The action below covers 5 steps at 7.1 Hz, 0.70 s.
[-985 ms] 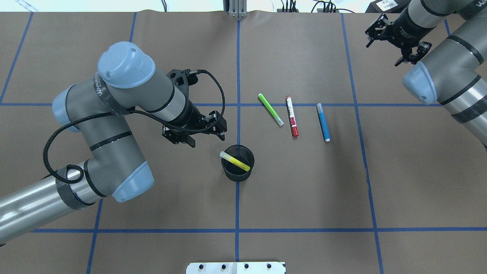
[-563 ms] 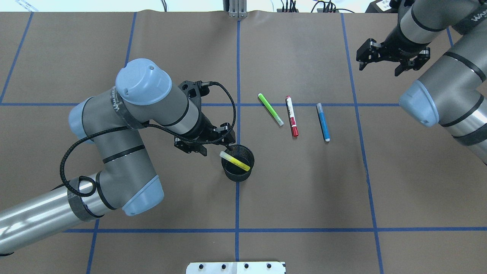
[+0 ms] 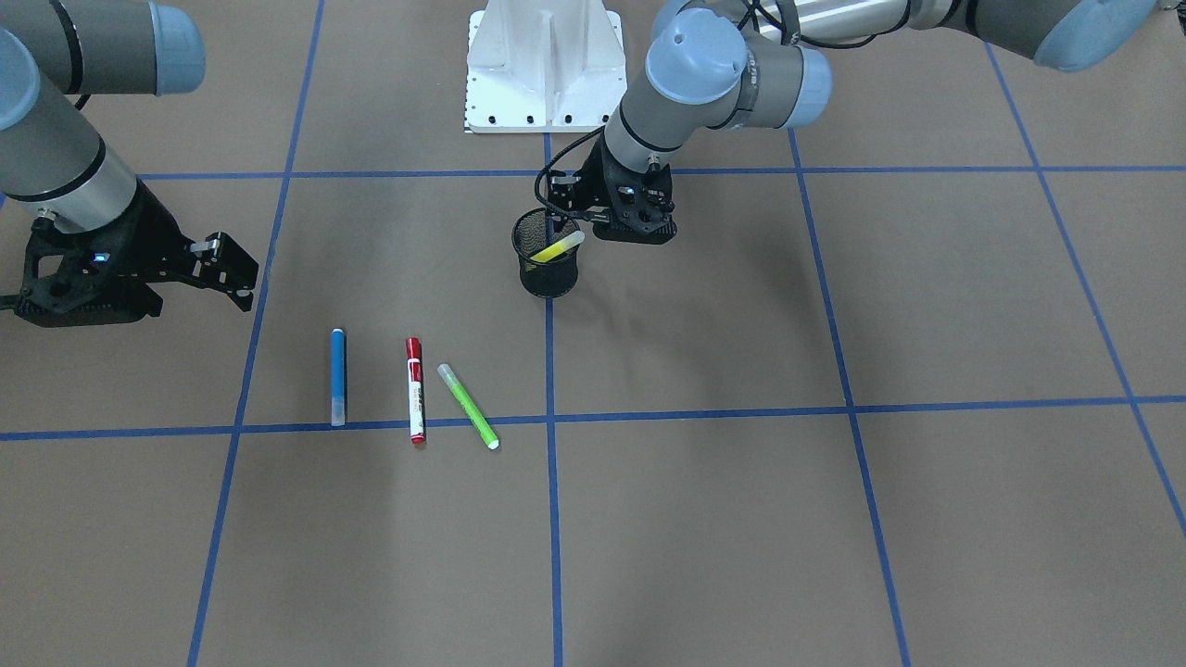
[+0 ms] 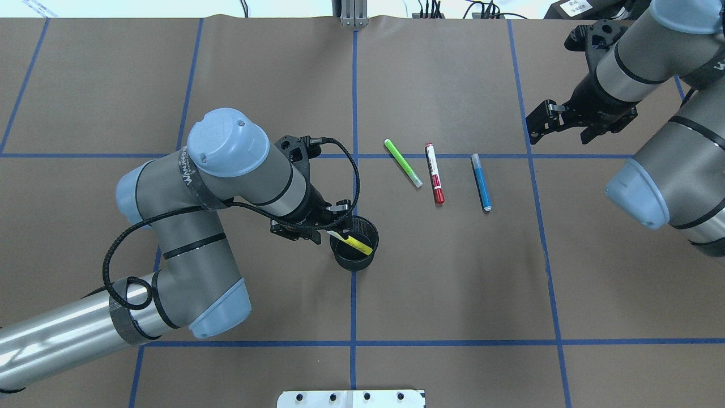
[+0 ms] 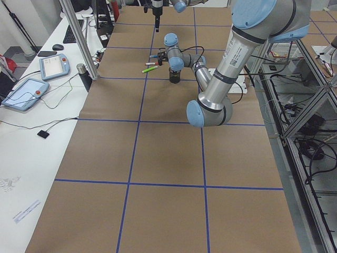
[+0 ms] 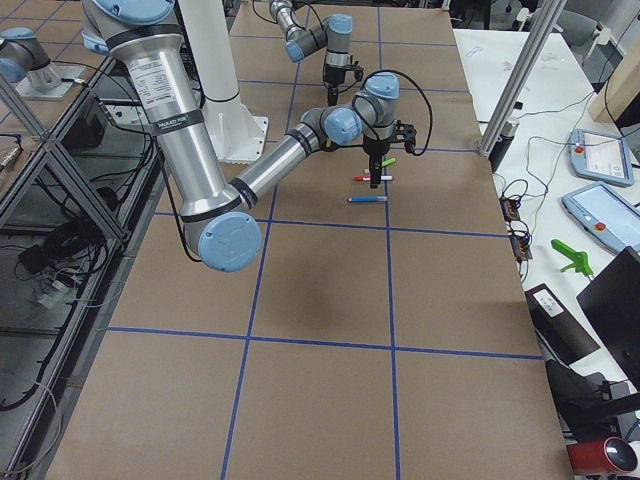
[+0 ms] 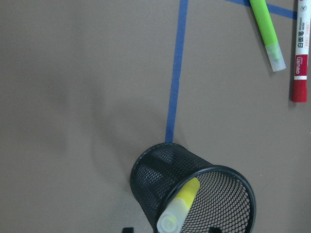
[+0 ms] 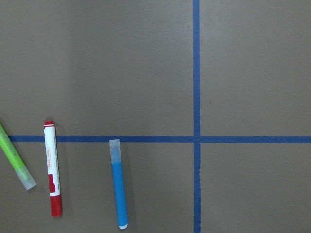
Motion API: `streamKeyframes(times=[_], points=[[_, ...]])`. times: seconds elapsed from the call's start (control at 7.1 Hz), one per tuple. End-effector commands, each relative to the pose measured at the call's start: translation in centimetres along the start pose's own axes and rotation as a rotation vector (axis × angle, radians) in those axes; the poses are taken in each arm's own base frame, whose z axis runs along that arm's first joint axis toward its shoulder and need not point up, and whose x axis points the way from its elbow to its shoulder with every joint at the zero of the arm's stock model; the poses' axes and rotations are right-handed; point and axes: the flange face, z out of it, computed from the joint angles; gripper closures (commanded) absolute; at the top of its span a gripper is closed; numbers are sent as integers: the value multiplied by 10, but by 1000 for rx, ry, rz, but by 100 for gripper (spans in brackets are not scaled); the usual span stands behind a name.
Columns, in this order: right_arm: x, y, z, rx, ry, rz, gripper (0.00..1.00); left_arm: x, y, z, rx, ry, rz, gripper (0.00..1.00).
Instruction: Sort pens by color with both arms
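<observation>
A yellow pen (image 4: 355, 243) leans in a black mesh cup (image 4: 354, 262), its clear cap over the rim. My left gripper (image 4: 338, 226) is open at the cup's left rim, with the cap (image 7: 171, 219) between its jaws. The gripper (image 3: 567, 222) also shows in the front view, by the cup (image 3: 548, 273). The lime green pen (image 4: 403, 163), the red-capped pen (image 4: 435, 173) and the blue pen (image 4: 481, 182) lie side by side on the table. My right gripper (image 4: 538, 124) is open and empty, hovering beyond and right of the blue pen (image 8: 119, 184).
The white pedestal base (image 3: 542, 65) stands at the table's robot side. Blue tape lines (image 4: 354, 306) divide the brown table. A side bench with tablets (image 5: 26, 92) runs along the far edge.
My left gripper has moved right to the cup's rim, around the yellow pen's cap. My right gripper has come in from the far right corner toward the blue pen.
</observation>
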Motion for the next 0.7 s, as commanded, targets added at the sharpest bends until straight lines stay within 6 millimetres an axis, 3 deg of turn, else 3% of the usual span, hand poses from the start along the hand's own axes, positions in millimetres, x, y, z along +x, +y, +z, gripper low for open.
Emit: streamKeyframes(times=[0.0,0.56], points=[[2,12,5,-4,14,15,0,1,4,6,8,-2,7,48],[-3,16,11,0,27,66,0,2,5,7,7,0,9,59]])
